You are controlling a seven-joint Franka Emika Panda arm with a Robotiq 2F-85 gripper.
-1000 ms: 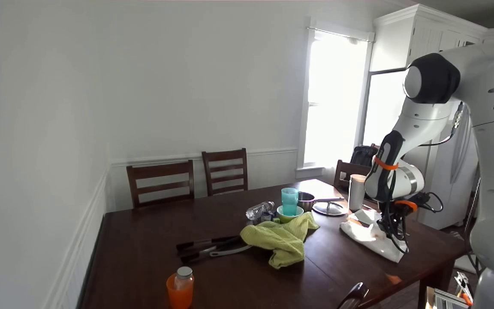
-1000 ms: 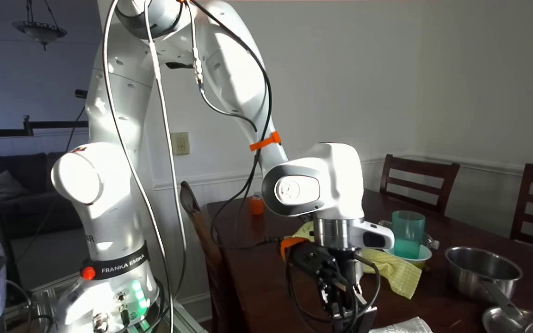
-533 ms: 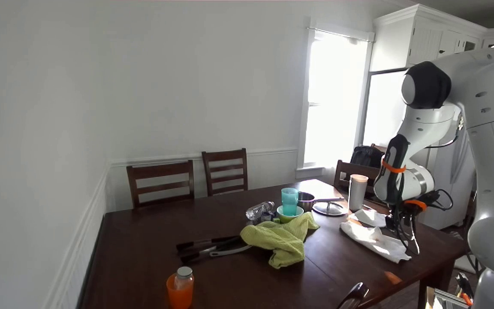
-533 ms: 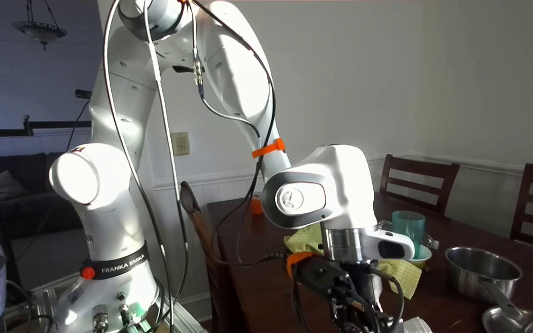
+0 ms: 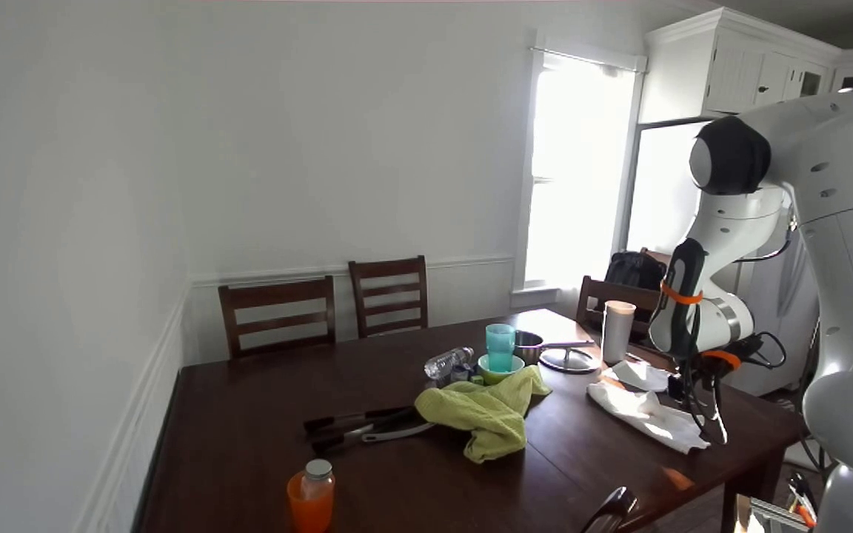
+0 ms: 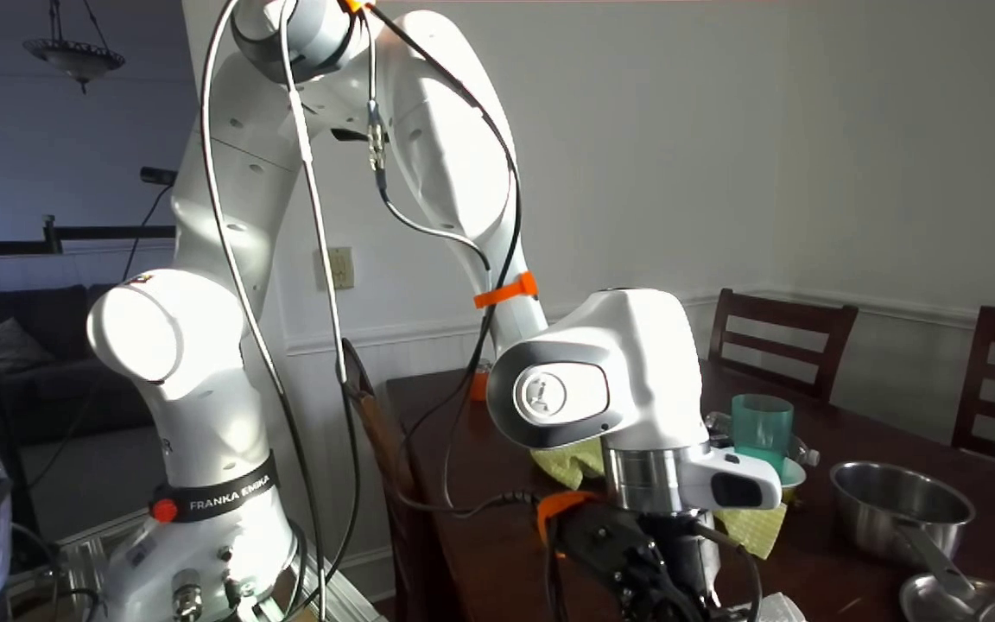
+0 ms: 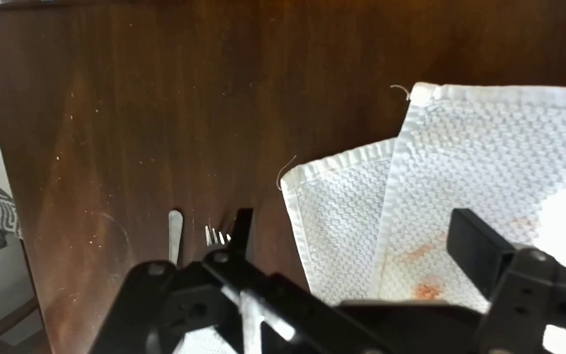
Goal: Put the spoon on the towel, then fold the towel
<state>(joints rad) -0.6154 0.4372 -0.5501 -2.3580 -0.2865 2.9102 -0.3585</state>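
We have the gripper spread wide in the wrist view, its two fingers well apart with nothing held between them. The white towel lies below the gripper: it fills much of the gap between the fingers and runs out past one of them. We see one layer overlapping another, with orange stains close to that finger; whether either fingertip touches the towel, we cannot tell.

Just beside the opposite finger we make out the tines of a fork, and a little farther out from the gripper the rounded end of a slim metal utensil. The gripper covers most of the rest of both, so we cannot say whether that utensil is the spoon. They lie on the dark wooden table.

In an exterior view, we find a yellow-green cloth crumpled well apart from the gripper, and past it a teal cup standing in a bowl. A metal lid rests nearer the gripper than the bowl does, just beside a tall grey cylinder.
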